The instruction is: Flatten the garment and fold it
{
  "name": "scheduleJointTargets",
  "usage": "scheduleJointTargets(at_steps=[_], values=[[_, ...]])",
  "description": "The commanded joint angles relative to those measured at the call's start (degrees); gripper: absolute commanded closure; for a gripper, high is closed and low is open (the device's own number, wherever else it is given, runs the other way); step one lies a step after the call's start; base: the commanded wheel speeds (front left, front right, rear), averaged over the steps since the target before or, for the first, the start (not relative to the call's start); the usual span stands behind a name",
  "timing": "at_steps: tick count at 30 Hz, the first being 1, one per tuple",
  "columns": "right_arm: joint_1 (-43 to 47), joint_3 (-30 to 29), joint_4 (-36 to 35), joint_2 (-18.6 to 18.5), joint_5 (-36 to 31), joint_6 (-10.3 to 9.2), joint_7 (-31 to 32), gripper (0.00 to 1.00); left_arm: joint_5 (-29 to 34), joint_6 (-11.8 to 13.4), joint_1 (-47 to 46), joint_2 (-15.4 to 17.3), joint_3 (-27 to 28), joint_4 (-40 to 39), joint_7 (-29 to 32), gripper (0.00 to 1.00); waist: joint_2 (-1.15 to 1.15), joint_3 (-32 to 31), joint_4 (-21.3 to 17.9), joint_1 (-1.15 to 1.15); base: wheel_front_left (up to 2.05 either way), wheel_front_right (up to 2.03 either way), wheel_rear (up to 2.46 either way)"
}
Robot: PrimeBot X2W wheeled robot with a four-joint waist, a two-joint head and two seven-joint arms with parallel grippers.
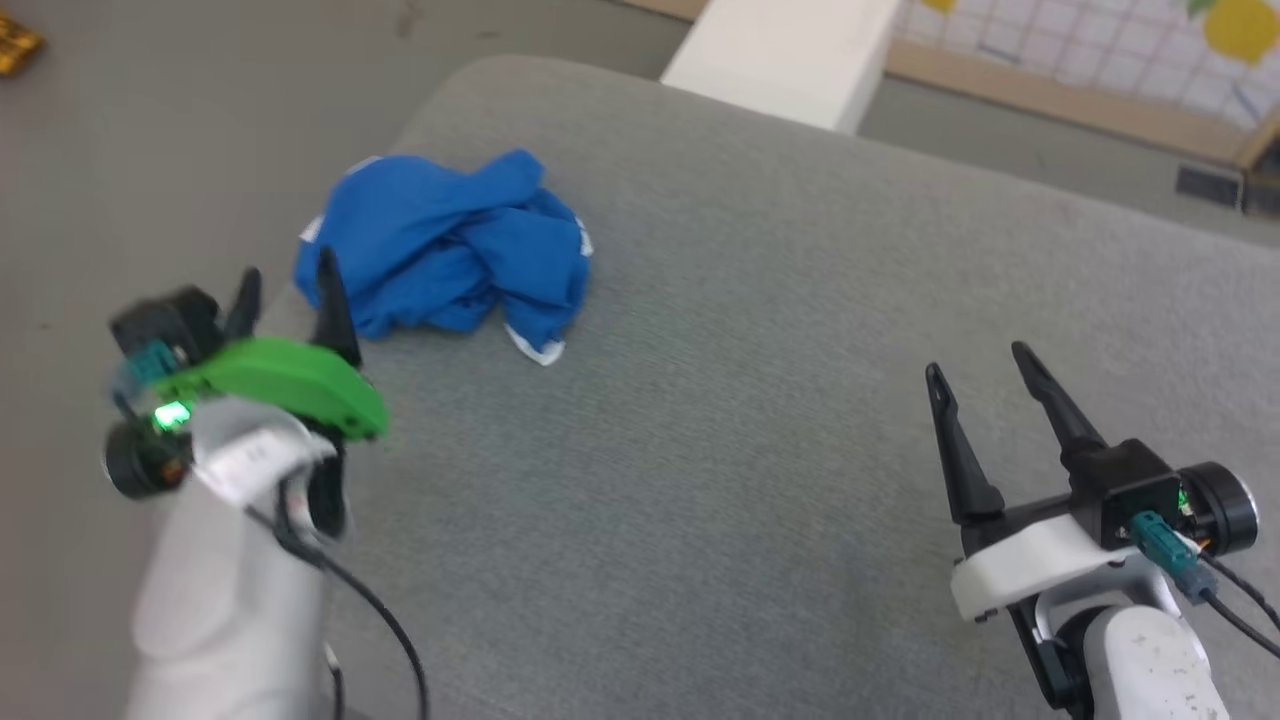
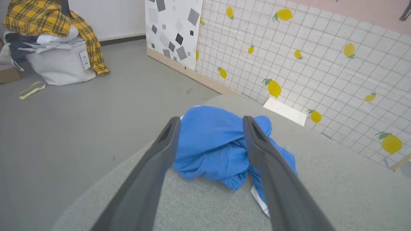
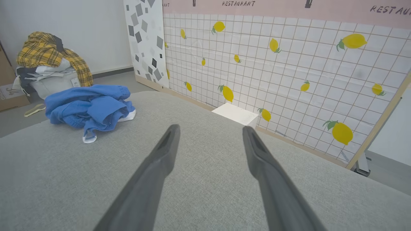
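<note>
The garment (image 1: 450,245) is a crumpled heap of bright blue fabric with a white trim edge, lying near the far left corner of the grey padded table (image 1: 760,400). My left gripper (image 1: 288,278) hangs open just short of the heap's near left side, and in the left wrist view the garment (image 2: 212,144) sits between and beyond the two fingers. My right gripper (image 1: 980,365) is open over bare table at the right, far from the garment (image 3: 88,107), with nothing between its fingers.
The table's left edge (image 1: 290,300) runs right beside the left gripper, with grey floor beyond. A white box (image 1: 790,50) stands past the far edge, against a lemon-patterned wall panel (image 3: 289,64). A pile of clothes with a yellow plaid cloth (image 2: 48,35) sits on the floor.
</note>
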Motion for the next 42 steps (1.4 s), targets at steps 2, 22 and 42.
scheduleJointTargets(at_steps=[2, 22, 42], values=[[-1.7, 0.3, -0.7, 0.0, -0.6, -0.1, 0.3, 0.0, -1.2, -0.7, -4.3, 2.2, 0.8, 2.2, 3.3, 0.0, 0.0, 8.2, -7.7, 0.0, 0.0, 0.0, 0.0], [-9.8, 2.3, -0.9, 0.0, 1.1, -0.1, -2.9, 0.0, -7.9, 9.1, -20.2, 14.5, 6.1, 14.3, 40.4, 0.0, 0.0, 27.8, -19.2, 0.0, 0.0, 0.0, 0.0], [-6.2, 2.0, 6.3, 0.0, 4.1, -0.1, -5.5, 0.0, -0.6, 4.8, -13.4, 20.6, 6.2, 0.7, 15.9, 1.0, 0.0, 7.9, -17.3, 0.0, 0.0, 0.0, 0.0]])
